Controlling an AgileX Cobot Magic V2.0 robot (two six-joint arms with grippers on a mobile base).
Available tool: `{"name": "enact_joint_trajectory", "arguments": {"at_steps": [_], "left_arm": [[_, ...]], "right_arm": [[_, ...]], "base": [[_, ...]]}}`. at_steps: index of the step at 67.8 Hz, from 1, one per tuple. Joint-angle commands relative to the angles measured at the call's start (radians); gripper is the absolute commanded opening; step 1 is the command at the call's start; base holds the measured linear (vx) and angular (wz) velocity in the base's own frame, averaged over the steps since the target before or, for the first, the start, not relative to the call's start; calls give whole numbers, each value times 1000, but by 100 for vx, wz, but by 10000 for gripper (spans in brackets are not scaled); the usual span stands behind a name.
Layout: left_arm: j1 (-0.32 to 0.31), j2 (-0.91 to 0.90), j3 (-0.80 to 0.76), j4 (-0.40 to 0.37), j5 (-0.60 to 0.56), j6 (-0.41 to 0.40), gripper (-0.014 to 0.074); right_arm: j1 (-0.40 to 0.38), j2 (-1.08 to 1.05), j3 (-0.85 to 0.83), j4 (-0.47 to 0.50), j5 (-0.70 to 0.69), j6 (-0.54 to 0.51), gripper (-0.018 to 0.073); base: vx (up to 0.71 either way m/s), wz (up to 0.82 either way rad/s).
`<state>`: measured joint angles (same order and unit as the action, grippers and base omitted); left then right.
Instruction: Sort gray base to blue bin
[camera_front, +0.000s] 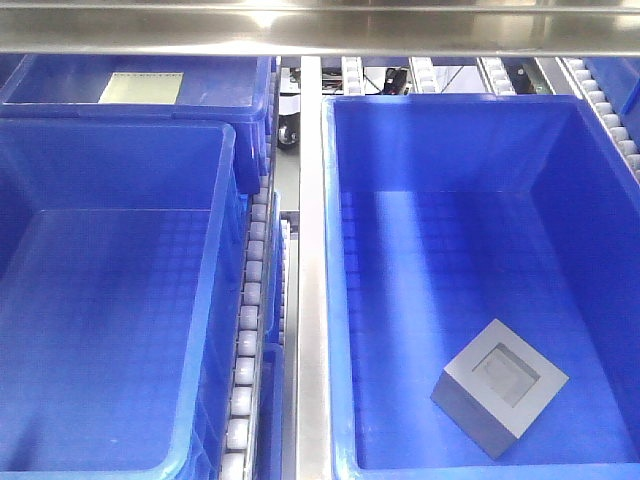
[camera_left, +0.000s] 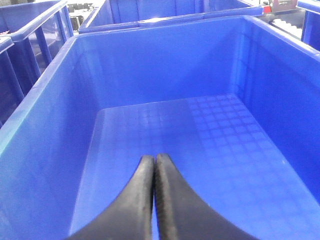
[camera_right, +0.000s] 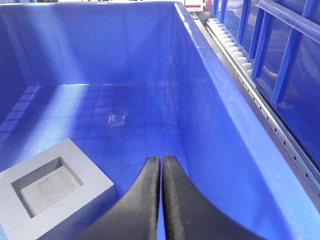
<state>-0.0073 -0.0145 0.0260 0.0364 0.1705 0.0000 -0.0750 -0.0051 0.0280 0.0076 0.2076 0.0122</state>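
Right gripper (camera_right: 161, 165): jaws closed, empty, raised, short of base.
Left gripper (camera_left: 154, 162): jaws closed, over bare left bin (camera_front: 225, 200).
Base (camera_front: 499, 385): on right bin (camera_front: 440, 110) floor, recess up.
Roller rail (camera_front: 248, 330): between bins.

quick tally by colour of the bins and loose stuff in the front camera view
Blue bins: at least 4 (near left, far left, right, far right edge)
Gray base: 1, lying in the right bin, recess up
Pale flat sheet: 1, in the far left bin
Total: at least 6
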Motion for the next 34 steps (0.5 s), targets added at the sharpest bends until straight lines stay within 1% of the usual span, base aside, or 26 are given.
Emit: {"name": "enact_joint_trajectory", "arguments": {"at_steps": [1,34], "left_arm": [[2,-13,-19,-1,-73,-17,-8],[2,-11,-21,-1,-74,-16,-8]], "right_arm": [[-5,18,2,-8,-60,-12,-5],[-5,18,2,-8,-60,-12,-5]], "base": [[0,0],[0,0]]}}
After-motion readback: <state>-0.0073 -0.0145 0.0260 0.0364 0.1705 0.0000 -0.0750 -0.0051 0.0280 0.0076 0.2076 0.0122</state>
